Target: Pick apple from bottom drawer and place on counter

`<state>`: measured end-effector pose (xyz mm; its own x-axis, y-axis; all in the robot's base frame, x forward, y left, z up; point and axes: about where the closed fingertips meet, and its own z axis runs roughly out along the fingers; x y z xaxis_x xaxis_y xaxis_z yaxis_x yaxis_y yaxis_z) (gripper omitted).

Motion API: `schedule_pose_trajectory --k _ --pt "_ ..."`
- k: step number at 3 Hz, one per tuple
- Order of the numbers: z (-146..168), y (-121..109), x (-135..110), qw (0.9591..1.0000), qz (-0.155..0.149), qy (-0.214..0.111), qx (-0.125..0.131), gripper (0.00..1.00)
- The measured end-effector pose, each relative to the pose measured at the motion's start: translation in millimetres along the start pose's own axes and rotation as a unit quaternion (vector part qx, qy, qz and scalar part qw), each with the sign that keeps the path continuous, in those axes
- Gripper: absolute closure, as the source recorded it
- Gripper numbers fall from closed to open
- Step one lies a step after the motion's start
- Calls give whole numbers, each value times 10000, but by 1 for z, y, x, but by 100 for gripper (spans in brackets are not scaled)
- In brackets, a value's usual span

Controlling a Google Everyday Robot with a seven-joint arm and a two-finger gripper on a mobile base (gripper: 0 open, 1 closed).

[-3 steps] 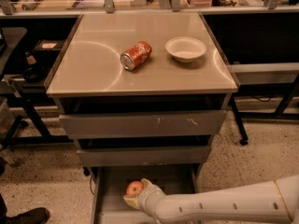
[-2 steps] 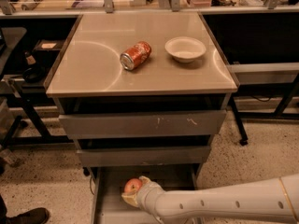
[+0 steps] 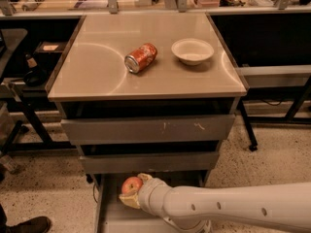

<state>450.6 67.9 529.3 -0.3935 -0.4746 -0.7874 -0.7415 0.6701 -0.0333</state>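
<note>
The bottom drawer [image 3: 111,216] stands pulled out at the foot of the grey cabinet. Over its left part sits the apple [image 3: 130,184], red-orange with a pale patch. My gripper [image 3: 134,190] reaches in from the right on a long white arm and is shut on the apple, one tan finger above it and one below. The apple appears slightly raised off the drawer floor. The counter [image 3: 97,79] is the glossy beige top of the cabinet, well above the gripper.
A crushed red-orange soda can [image 3: 141,58] lies on its side mid-counter, with a white bowl [image 3: 192,50] to its right. The two upper drawers [image 3: 146,129] are closed above the gripper. Dark table legs [image 3: 29,125] stand at left, a shoe [image 3: 26,224] at bottom left.
The gripper and the apple have shifted together a little up and to the left inside the bottom drawer. Nothing on the counter has moved.
</note>
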Motion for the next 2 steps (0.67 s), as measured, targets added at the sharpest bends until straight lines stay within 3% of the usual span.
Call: schedule_pose_trajectory --k 1,2 --pt "-39 14 -44 9988 -449 -159 77 100" --pt "-50 10 -63 9971 -693 -228 225 100"
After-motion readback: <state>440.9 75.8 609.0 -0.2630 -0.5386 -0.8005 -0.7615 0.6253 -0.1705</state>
